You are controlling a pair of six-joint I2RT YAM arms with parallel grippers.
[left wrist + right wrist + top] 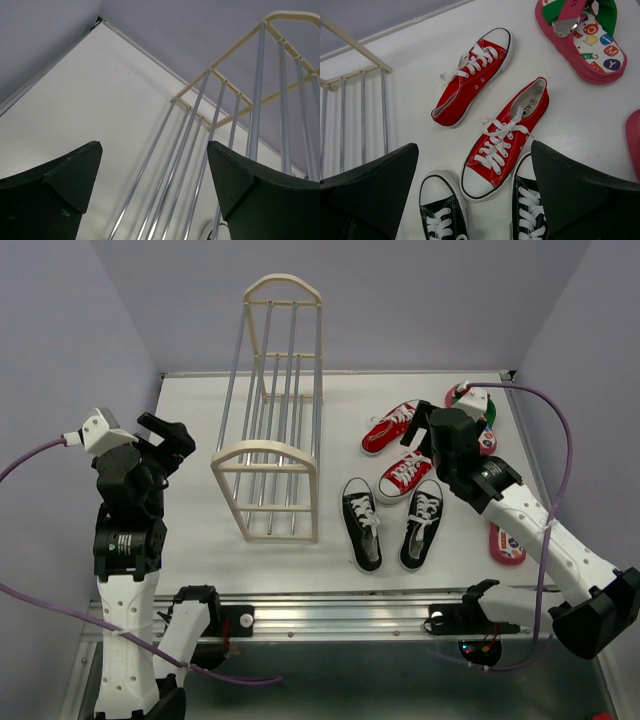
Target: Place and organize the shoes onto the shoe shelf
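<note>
The shoe shelf (268, 430), cream arched ends joined by grey rods, stands empty at the table's middle. To its right two black sneakers (362, 524) lie side by side, with two red sneakers (404, 475) just behind them. One flip-flop (506, 543) lies at the right, another (466, 396) at the back, partly hidden by my right arm. My right gripper (432, 440) hovers open and empty over the red sneakers (505, 140), with the black sneakers (442, 210) below and the dotted flip-flop (585, 45) beyond. My left gripper (178, 443) is open and empty, left of the shelf (260, 100).
Lavender-grey walls close the table at the back and both sides. A metal rail (340, 615) runs along the near edge between the arm bases. Bare white table (190, 530) lies left of the shelf.
</note>
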